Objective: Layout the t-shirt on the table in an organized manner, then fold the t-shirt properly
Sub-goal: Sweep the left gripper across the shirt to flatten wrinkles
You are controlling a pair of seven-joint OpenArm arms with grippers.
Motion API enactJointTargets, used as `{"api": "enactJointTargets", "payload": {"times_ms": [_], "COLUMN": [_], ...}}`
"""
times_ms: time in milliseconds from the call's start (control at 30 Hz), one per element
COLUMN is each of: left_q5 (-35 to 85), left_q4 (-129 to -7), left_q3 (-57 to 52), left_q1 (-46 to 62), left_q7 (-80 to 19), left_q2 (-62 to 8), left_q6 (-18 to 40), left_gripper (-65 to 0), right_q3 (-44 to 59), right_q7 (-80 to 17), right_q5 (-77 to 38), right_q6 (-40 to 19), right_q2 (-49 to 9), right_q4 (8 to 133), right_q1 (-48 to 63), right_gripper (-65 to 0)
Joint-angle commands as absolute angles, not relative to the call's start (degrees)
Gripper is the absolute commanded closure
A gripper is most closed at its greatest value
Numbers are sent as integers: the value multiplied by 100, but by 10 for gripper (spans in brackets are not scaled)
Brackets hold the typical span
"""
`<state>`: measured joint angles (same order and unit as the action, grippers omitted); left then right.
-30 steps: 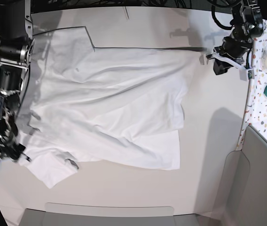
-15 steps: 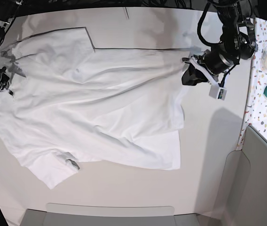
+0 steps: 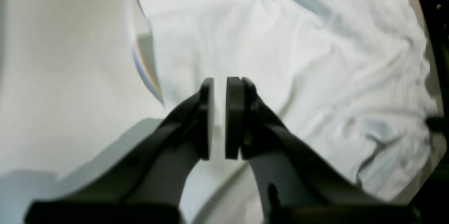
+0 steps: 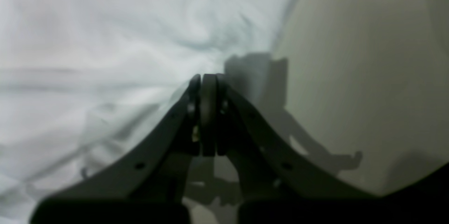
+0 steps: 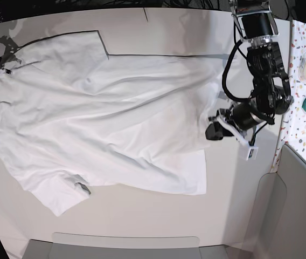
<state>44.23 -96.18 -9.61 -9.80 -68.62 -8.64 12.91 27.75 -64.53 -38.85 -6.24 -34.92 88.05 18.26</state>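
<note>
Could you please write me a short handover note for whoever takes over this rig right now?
Left gripper: jaws slightly apart, nothing between them, hovering at the t-shirt's hem edge.
Right gripper: shut, empty, above the shirt's edge by bare table.
T-shirt: spread across the table, wrinkled, hem corner doubled over, one sleeve bunched.
Done: rough layout.
Left: smooth out, straighten hem and sleeve, then fold.

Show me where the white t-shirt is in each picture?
Base: the t-shirt lies spread across the middle and left of the table.
Left wrist: it fills the right and upper middle, beyond the left gripper.
Right wrist: it fills the left half.
Shared landmark: the shirt's edge against the bare tabletop.
</note>
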Motion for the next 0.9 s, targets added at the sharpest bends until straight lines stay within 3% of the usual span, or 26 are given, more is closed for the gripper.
{"api": "enactJointTargets", "payload": {"times_ms": [0, 233, 533, 700, 867], "left_q5": [4567, 4567, 4523, 4514, 4514], "left_q4": [-9464, -7829, -6642, -6316, -6009], "left_q3": [-971, -514, 189, 198, 207], "left_q1": [-1358, -2193, -2167, -2167, -2105], "left_q7": [-6738, -6730, -6651, -6571, -5930], "left_q2": [-822, -576, -470, -945, -1402], "left_q6": [1323, 1323, 1305, 1226, 567], "left_gripper": [-59, -98, -98, -98, -98], "right_q3": [2818, 2826, 2818, 2703, 2158], "right_q7": [-6404, -6404, -6404, -6404, -6396], "right_q5": [-3881, -3881, -3873, -3776, -2651], "right_q6": [-655, -655, -655, -646, -646], "right_q2": [-3626, -3574, -3424, -3459, -3389], "right_q4": [8989, 9473, 9490, 9481, 9473], "right_q1": [1859, 2088, 2044, 2035, 1771], "right_gripper": [0, 0, 0, 0, 0]}}
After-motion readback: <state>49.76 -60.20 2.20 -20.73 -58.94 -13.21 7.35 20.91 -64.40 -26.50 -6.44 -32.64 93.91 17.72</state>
